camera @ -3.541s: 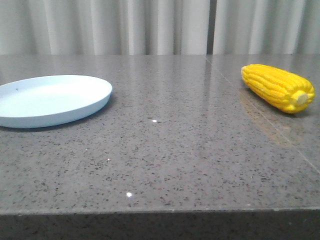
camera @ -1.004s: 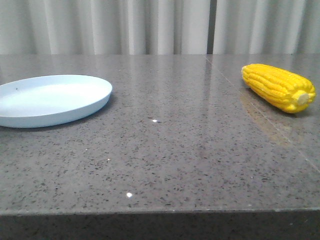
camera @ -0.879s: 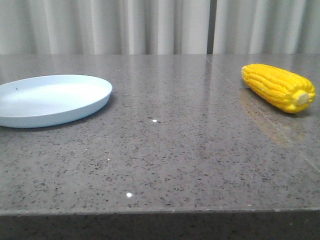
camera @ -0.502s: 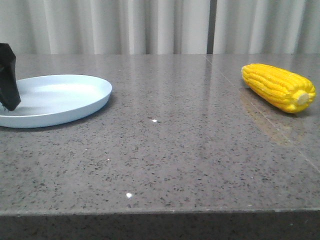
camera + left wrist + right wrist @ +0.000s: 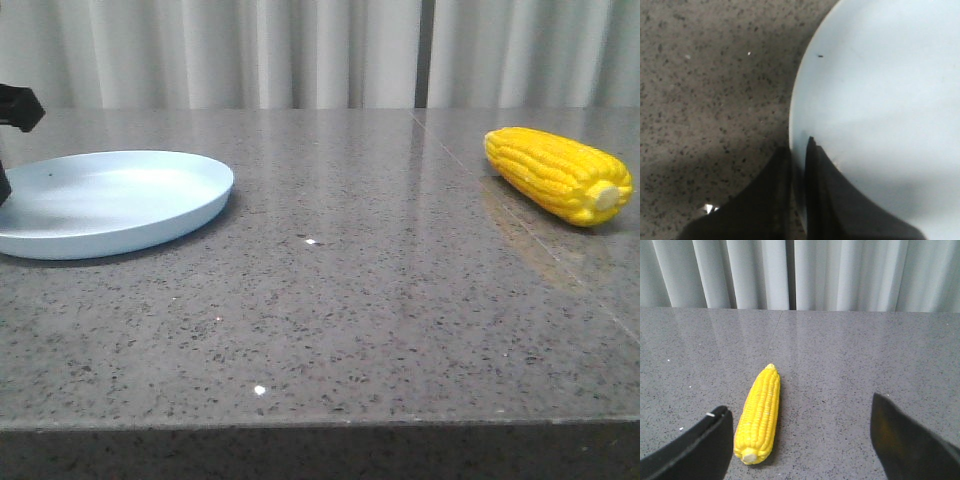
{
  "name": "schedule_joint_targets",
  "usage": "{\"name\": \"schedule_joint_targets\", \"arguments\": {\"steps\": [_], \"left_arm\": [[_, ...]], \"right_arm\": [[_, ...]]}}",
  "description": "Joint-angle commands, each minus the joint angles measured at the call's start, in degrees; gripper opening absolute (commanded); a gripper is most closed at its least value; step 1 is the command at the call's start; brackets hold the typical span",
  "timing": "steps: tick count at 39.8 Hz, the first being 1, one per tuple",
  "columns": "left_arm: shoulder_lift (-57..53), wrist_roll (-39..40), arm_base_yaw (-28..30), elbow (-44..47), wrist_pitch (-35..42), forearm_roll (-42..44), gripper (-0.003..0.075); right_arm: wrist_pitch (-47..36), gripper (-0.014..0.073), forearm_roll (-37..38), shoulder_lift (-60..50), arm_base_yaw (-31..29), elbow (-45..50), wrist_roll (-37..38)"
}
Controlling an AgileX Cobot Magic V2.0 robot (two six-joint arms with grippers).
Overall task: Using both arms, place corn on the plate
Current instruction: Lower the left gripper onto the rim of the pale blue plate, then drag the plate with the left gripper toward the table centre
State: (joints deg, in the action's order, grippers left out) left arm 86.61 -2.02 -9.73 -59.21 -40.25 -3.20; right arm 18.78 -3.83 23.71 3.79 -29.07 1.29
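The pale blue plate [image 5: 150,232] lies at the table's left. My left gripper [image 5: 799,145] is shut on the plate's near-left rim [image 5: 792,107], one finger outside and one finger [image 5: 812,165] inside. Only a black part of that arm [image 5: 18,106] shows at the front view's left edge. The yellow corn [image 5: 555,175] lies on the table at the far right, its pale stub toward the front. In the right wrist view the corn [image 5: 760,415] lies just inside the left finger [image 5: 705,440] of my open, empty right gripper [image 5: 800,412], which is out of the front view.
The grey speckled stone table [image 5: 330,310] has a seam [image 5: 520,235] running past the corn. Pale curtains [image 5: 320,50] hang behind the table. The table's front edge [image 5: 320,425] is near the camera.
My left gripper has come in from the left and closed on the plate's rim. The plate has slid slightly to the right. The corn has not moved.
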Motion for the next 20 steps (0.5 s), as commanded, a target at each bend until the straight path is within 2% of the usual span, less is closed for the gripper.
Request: {"name": "schedule_joint_targets", "arguments": {"steps": [1,10,15,20], "left_arm": [[-1.29,-0.19,-0.37,-2.23,0.67,-0.73,-0.002],[-3.26,-0.31,-3.01,-7.77,0.08,-8.79,-0.002],[-3.26,-0.97,-6.92,-10.72,-0.12,-12.83,-0.002],[-3.26,-0.97,-10.72,-11.43,2.8,-14.99,-0.002]], "right_arm": [[-4.78,0.059,0.37,0.75,-0.27,-2.08,-0.47],[-4.78,0.059,0.37,0.75,-0.27,-2.08,-0.47],[-4.78,0.059,0.37,0.75,-0.27,-2.08,-0.47],[-4.78,0.059,0.37,0.75,-0.27,-2.08,-0.47]]}}
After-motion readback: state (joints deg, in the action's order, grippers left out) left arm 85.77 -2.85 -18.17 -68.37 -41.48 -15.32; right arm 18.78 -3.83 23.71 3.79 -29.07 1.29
